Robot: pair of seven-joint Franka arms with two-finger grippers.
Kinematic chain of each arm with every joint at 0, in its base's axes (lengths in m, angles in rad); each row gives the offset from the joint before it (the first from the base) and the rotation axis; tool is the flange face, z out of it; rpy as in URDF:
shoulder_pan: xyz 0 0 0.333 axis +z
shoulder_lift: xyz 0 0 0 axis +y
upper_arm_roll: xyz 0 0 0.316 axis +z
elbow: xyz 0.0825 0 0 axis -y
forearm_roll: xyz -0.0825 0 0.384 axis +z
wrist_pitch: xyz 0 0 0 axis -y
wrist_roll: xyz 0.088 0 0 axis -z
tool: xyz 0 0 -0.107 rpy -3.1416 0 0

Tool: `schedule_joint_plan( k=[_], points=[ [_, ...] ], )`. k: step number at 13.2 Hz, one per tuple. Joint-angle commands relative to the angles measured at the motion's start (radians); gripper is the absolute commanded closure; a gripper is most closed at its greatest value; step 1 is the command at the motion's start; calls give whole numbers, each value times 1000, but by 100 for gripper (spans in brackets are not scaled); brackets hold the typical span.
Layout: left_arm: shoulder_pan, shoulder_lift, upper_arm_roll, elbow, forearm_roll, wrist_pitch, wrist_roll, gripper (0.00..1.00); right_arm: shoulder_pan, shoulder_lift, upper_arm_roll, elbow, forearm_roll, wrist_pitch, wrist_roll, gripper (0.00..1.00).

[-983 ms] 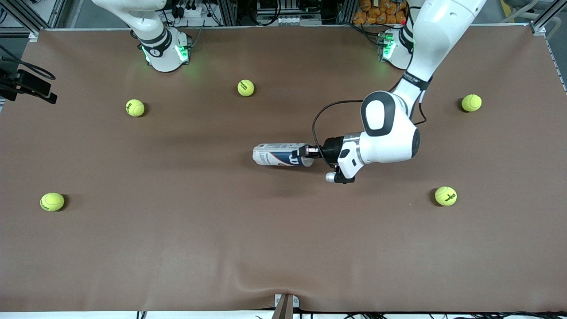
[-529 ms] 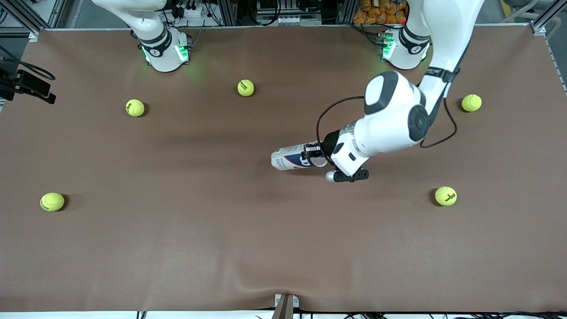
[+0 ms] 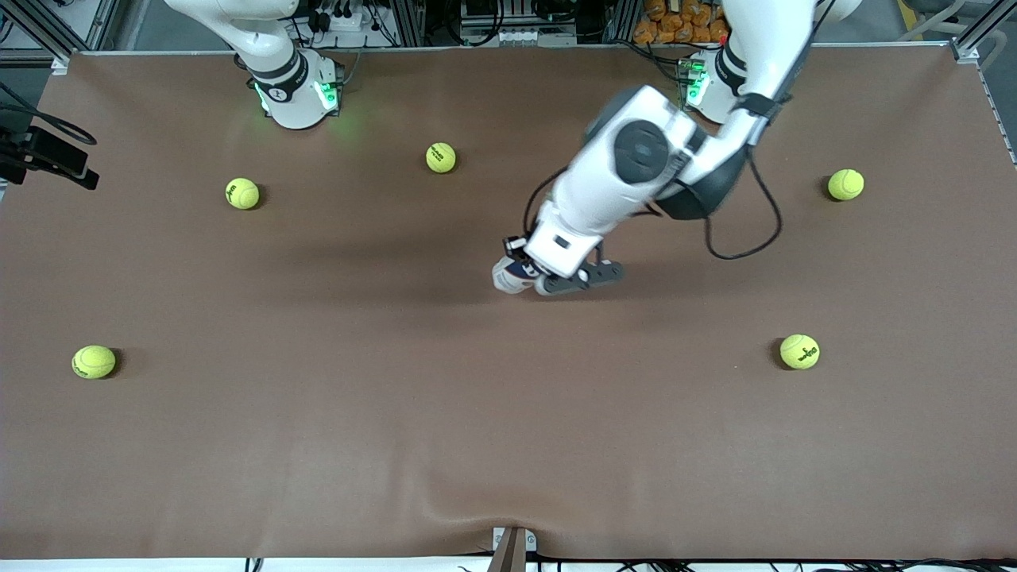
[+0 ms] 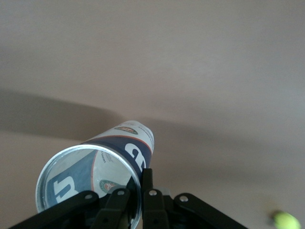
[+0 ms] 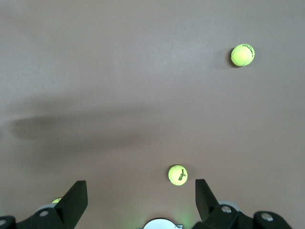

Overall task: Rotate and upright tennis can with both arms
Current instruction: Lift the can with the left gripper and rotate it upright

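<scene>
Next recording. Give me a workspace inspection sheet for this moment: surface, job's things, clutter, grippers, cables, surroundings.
Surface: brown table mat, wrinkled at the edge nearest the front camera.
Job's things: tennis can, open end empty, tilted, mid-table.
Clutter: five tennis balls, e.g., all apart from the can.
Grippers: left gripper shut on the can's rim; right gripper open, up over the table, waiting.
Cables: black cable loops off the left arm.
Surroundings: equipment along the robots' edge of the table; details unclear.

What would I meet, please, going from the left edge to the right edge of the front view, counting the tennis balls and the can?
Ball → ball → ball → tennis can, held at its rim by the left gripper → ball → ball.
</scene>
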Motion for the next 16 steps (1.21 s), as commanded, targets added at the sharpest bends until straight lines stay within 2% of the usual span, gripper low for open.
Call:
schedule_joint_plan(
  k=[1, 4, 8, 11, 16],
  points=[
    [-66, 54, 13, 105, 147, -156, -112, 100, -18, -4, 15, 9, 9, -3, 5, 0],
    [-126, 56, 21, 105, 225, -207, -198, 100, -20, -4, 15, 9, 9, -3, 5, 0],
    [-172, 110, 23, 154, 241, -205, -289, 100, -20, -4, 15, 9, 9, -3, 5, 0],
    [-253, 133, 79, 162, 269, -196, -329, 100, -20, -4, 15, 9, 9, -3, 5, 0],
    [-263, 148, 84, 162, 266, -162, -358, 100, -20, -4, 15, 9, 9, -3, 1, 0]
  ],
)
